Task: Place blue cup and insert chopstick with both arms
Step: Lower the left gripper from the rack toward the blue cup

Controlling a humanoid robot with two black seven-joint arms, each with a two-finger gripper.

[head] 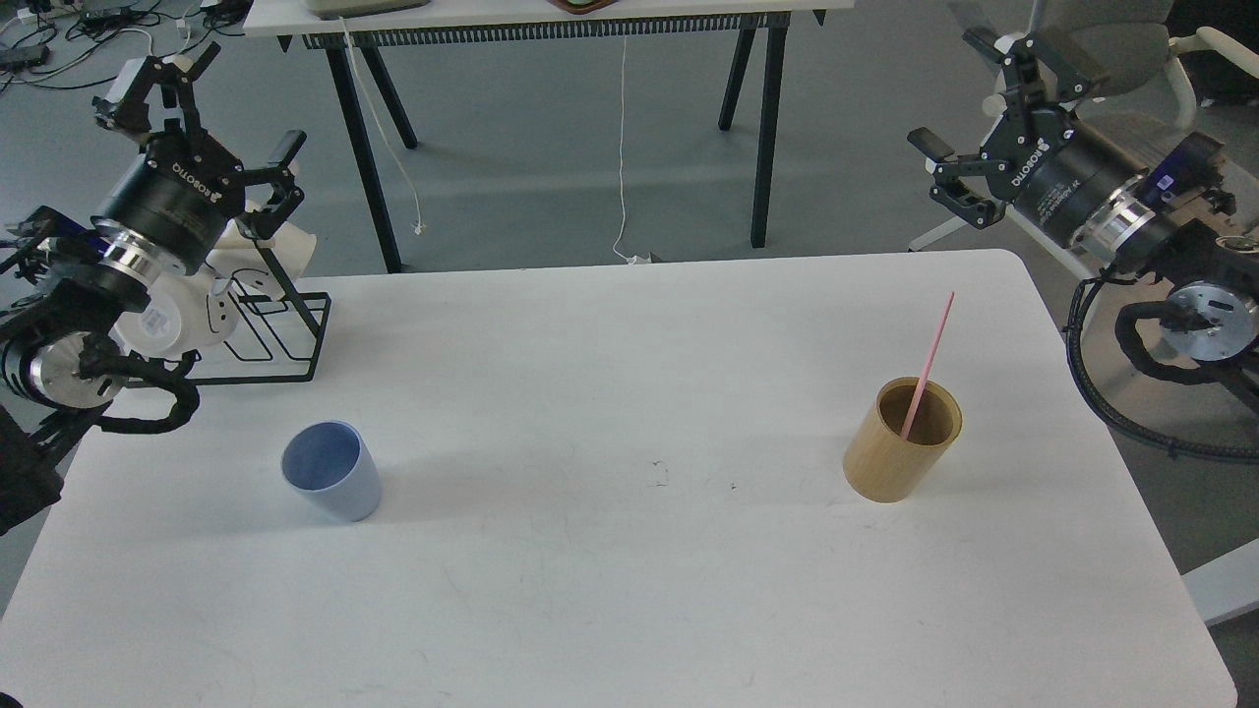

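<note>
— Left gripper [231,108] first: its two fingers are spread wide, nothing between them, and it hangs above the table's left edge, over the black wire rack [285,334] with the white mugs [167,320] on it.

— And the blue cup [331,483]?

— Upright on the white table [629,610], mouth open, near the left side and in front of the rack. Well apart from that gripper, untouched.

— Moving across?

— Bare tabletop in the middle, then the wooden cup [902,440] on the right. The pink chopstick [929,366] stands in it, leaning up and to the right, its top well clear of the rim.

— Right gripper [969,123]?

— Off the table's far right corner, raised, fingers parted wide and holding nothing. So I judge neither step has begun.

— What could go wrong?

— The blue cup is light and tapered toward its base; a finger striking the rim on the way down would probably tip it or skid it away. The left arm also sits close to the rack, so a careless sweep might catch the mugs. On the right, the chopstick is thin and slanted: an off-line pinch could miss it, or drag the wooden cup over. And a stick held askew may hit the blue cup's rim and topple it.
</note>
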